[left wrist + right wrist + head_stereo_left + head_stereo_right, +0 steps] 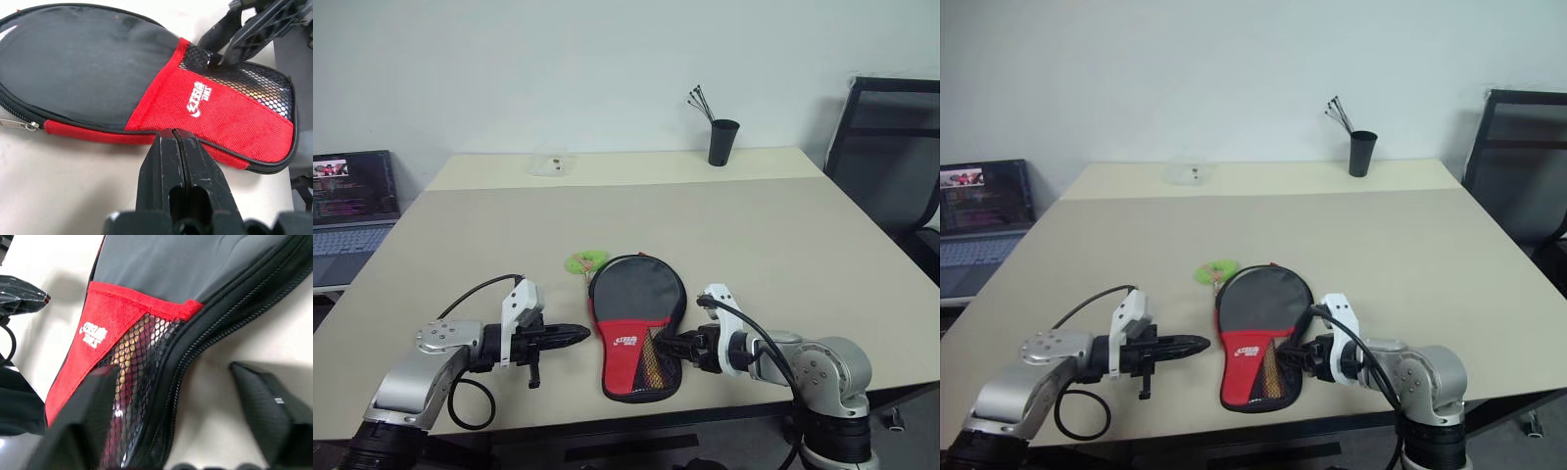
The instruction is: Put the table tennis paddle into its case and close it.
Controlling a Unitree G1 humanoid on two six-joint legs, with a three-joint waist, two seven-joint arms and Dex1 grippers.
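Beige tabletop (783, 245) fills the left eye view; we note a laptop (352, 201) at upper left, a black cup (723, 142) of sticks at upper centre and an office chair (891, 147) at upper right. Low centre lies the case (636, 328), with its green zipper tag (585, 261) just above-left. We see the left gripper (576, 336) pressed shut and empty, just left of the case.

Right eye view: the right gripper (1291, 354) is at the case's right edge.

Left wrist view: a zipper pull (30, 125) sits at mid-left.

Right wrist view: the right fingers (266, 406) stand wide, straddling the case's zipped edge; wood colour behind the mesh suggests the table tennis paddle (128, 355) is inside. We judge only closure remains to confirm; next, check the zip's full run.
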